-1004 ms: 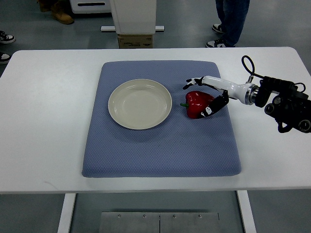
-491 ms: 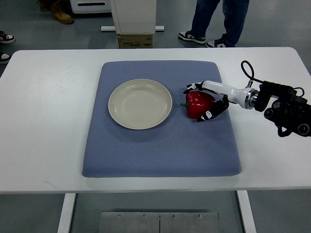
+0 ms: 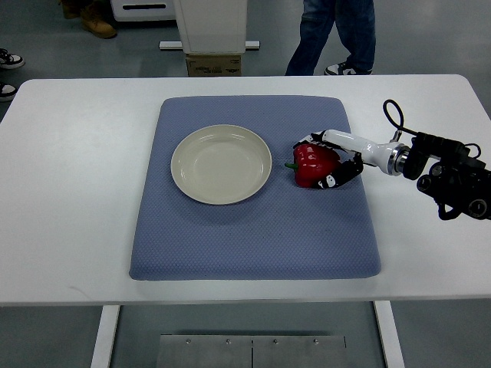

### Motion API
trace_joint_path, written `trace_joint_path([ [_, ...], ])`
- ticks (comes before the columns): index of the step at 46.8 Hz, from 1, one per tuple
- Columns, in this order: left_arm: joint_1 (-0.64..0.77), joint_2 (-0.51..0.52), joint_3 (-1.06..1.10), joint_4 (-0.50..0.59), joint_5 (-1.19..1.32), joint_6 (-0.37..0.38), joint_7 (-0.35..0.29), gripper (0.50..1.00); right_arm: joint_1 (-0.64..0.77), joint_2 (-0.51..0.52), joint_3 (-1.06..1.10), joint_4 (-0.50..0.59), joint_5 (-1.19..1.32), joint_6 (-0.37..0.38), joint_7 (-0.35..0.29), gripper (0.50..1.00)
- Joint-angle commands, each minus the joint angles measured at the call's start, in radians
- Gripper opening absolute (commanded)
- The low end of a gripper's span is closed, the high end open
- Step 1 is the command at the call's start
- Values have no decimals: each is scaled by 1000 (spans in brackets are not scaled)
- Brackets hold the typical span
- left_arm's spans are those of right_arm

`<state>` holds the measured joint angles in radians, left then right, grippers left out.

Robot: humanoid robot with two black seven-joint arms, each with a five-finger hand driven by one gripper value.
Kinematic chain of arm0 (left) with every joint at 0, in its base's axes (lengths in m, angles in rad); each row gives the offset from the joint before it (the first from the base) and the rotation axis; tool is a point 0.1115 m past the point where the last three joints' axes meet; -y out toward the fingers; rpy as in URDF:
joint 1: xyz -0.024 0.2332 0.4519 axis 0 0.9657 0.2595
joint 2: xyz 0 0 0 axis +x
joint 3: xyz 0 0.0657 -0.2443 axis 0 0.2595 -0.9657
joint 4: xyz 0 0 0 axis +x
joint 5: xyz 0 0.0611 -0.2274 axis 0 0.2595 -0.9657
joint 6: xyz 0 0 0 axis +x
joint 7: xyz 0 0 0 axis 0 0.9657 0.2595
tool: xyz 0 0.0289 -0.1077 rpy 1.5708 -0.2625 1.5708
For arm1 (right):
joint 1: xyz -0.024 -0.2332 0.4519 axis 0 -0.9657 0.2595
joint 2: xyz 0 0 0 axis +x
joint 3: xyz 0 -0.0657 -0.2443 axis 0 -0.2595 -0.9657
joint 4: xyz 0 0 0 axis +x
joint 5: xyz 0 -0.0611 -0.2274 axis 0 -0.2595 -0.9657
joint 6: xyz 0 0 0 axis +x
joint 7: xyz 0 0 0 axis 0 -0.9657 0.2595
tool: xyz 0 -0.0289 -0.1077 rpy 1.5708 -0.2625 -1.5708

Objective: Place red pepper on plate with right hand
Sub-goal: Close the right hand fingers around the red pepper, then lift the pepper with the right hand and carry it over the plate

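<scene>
- White table (image 3: 77,176) fills your view, with a blue mat (image 3: 253,230) laid across its middle; grey floor and a person's legs (image 3: 334,34) show beyond the far edge.
- Your pepper (image 3: 311,164) lies on the mat, toward its right side, stem pointing left at the plate (image 3: 221,164).
- Plate and pepper are near but apart: a strip of bare mat shows between the plate's right rim and the stem tip.
- Your right hand (image 3: 328,161) reaches in from the right edge, forearm running almost level across the picture, wrist over the mat's right border.
- The hand wraps the pepper's right flank: dark fingers (image 3: 331,179) curl under the near side, and others hook over the far side at the top.
- Judging from that wrap, the hand is closed on the pepper, though you cannot tell from this steep angle how firmly it holds, or whether the pepper is off the mat.
- Only the right hand is near; no left arm shows anywhere.
- The coming move turns on one thing: the plate lies straight left of the hand, in line with the forearm, so you likely need a lift, then a push leftward past the rim.
- Watch the stem; it leads the way and could catch the rim if carried low.
</scene>
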<state>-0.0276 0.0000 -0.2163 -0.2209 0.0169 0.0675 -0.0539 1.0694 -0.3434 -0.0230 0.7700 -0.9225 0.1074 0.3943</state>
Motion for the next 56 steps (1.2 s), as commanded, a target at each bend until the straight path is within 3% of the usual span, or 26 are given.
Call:
trace_joint_path([
  [1, 0, 0, 0, 0, -2, 0, 0, 1000, 3, -2, 2, 0, 1, 0, 0, 500],
  [14, 0, 0, 0, 0, 0, 0, 0, 1000, 11, 1, 9, -6, 10, -40, -8, 500],
  [29, 0, 0, 0, 0, 0, 0, 0, 1000, 63, 1, 9, -3, 16, -37, -17, 500],
  [56, 0, 0, 0, 0, 0, 0, 0, 1000, 179, 167, 11, -6, 68, -34, -161, 500],
])
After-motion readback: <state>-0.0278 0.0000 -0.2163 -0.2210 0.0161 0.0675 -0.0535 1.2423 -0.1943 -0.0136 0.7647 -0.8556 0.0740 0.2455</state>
